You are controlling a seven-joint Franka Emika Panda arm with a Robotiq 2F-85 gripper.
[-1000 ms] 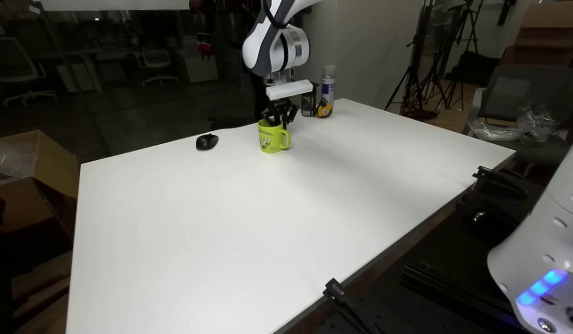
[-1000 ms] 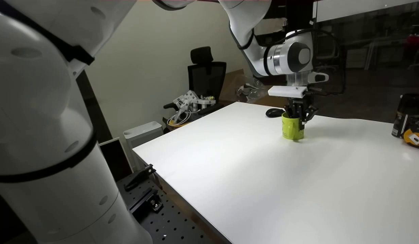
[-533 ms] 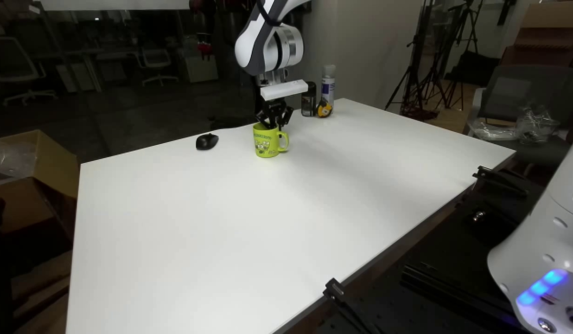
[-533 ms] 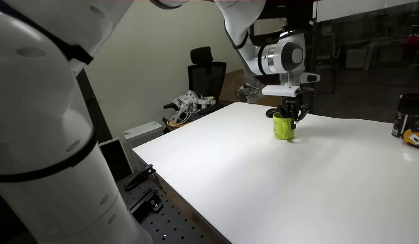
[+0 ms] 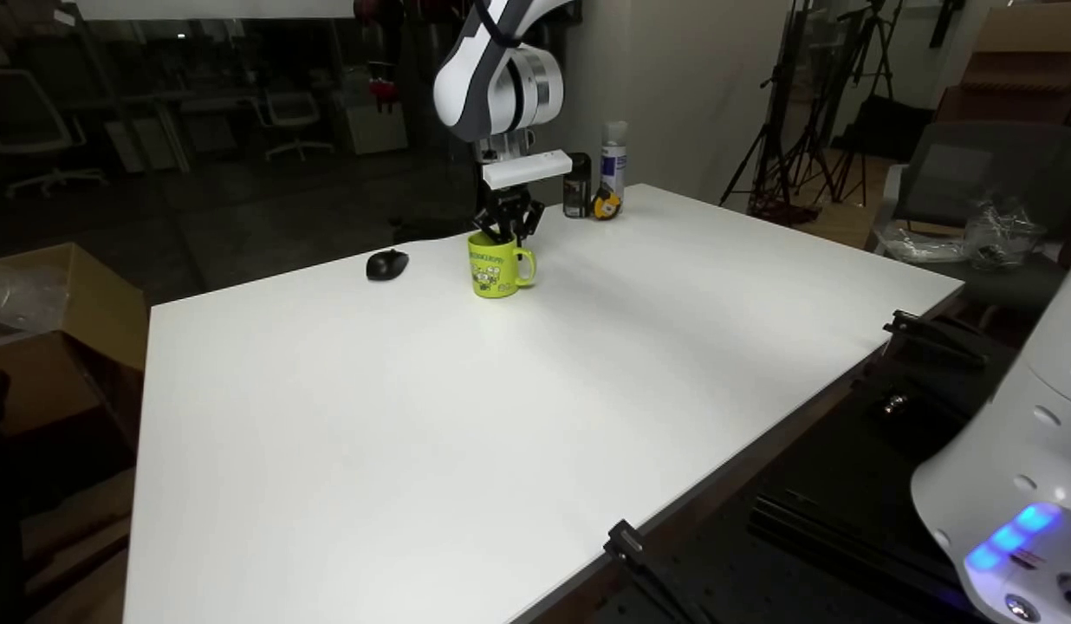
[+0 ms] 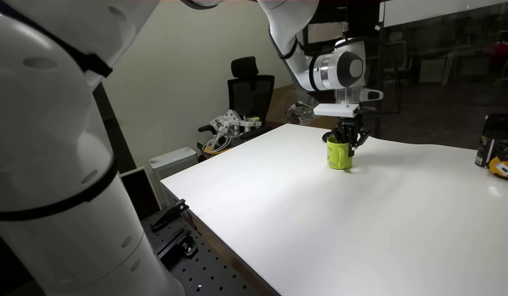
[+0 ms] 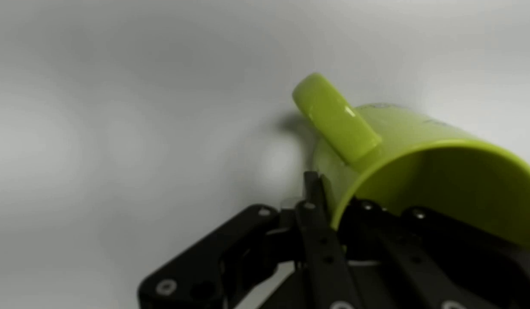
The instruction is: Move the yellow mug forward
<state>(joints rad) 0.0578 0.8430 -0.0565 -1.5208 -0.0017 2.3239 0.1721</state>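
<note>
Your yellow mug (image 5: 494, 270) is by the far edge of the counter (image 5: 397, 433), the edge opposite the robot's base (image 5: 1012, 459). Beyond it you have a narrow strip; between it and the base-side edge runs a broad stretch of white top. Along the far edge, toward one corner, lies a black mouse (image 5: 386, 265); at the other far corner sit a spray can (image 5: 613, 165), a black can (image 5: 576, 189) and a yellow tape measure (image 5: 606, 204), well apart from the mug. The mug is upright, long axis vertical, its handle (image 7: 335, 120) pointing roughly toward the base-side edge. Your claw (image 7: 333, 189) grips the mug's wall, one finger inside, one outside. You cannot tell whether the mug's bottom touches the counter.
</note>
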